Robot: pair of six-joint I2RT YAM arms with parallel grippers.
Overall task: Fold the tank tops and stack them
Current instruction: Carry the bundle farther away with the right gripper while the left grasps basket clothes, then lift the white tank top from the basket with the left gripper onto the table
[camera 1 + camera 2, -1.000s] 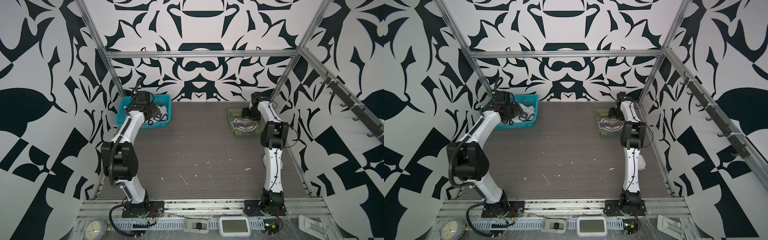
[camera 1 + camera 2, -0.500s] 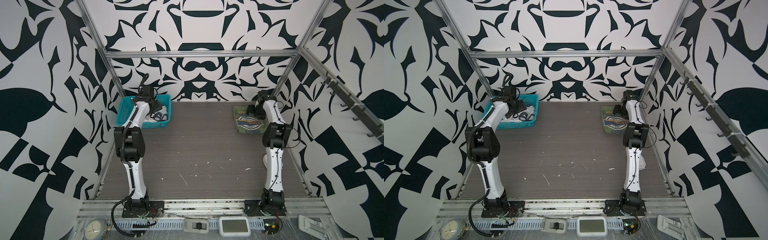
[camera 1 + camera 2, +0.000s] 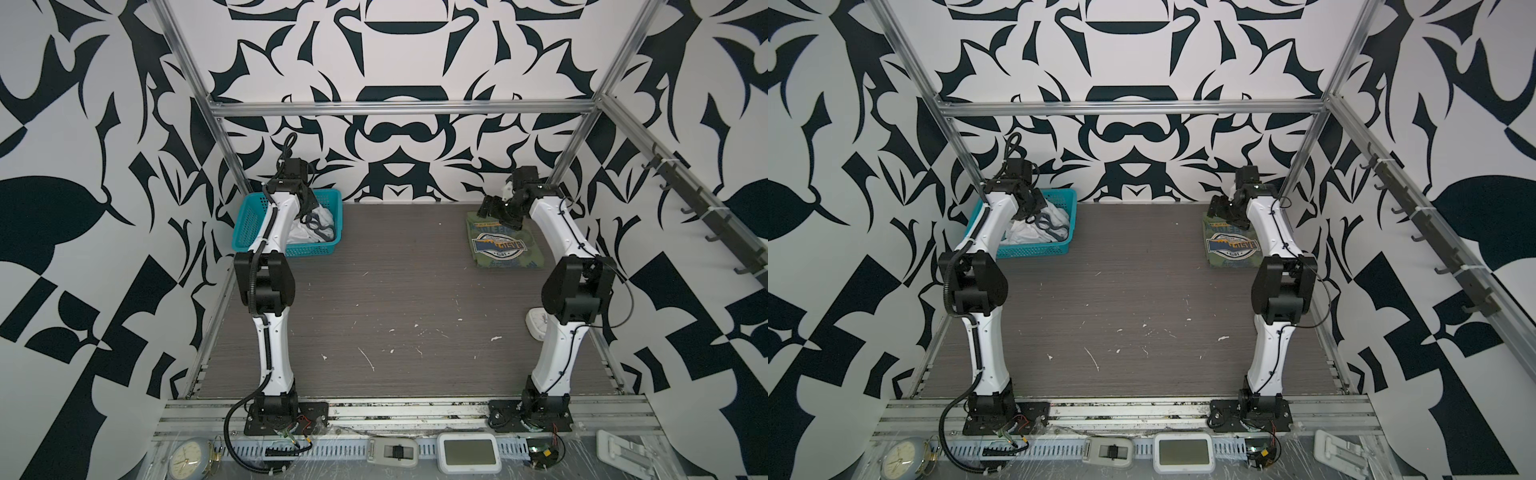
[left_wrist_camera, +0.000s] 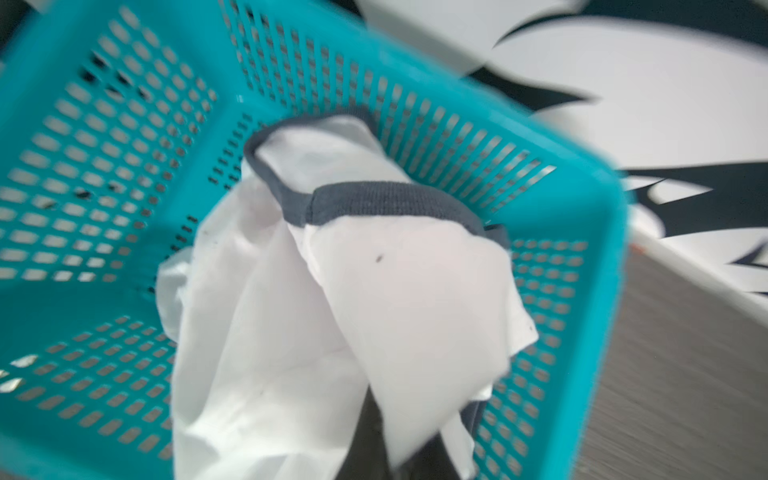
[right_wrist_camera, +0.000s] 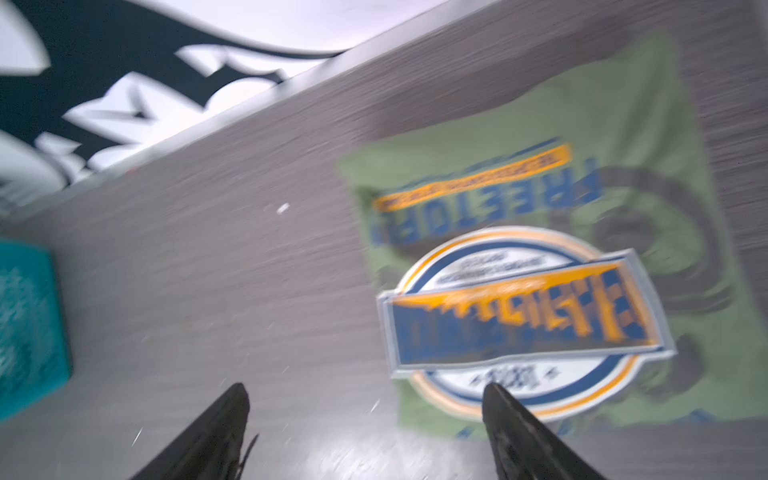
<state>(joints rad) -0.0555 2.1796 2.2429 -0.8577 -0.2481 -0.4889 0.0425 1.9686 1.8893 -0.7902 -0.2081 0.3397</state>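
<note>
My left claw (image 3: 308, 210) is pinched shut on the white top (image 4: 395, 291), which bunches up in the basket (image 3: 249, 224) at the far left of the table (image 3: 395, 311). My right claw (image 5: 365, 399) gapes wide, holding nothing, above the far left corner of the folded green top (image 3: 503, 249). That top lies flat at the far right, badge up.

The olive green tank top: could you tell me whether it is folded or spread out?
Folded: the olive green tank top lies as a compact flat rectangle, badge print up, no straps or armholes showing.
</note>
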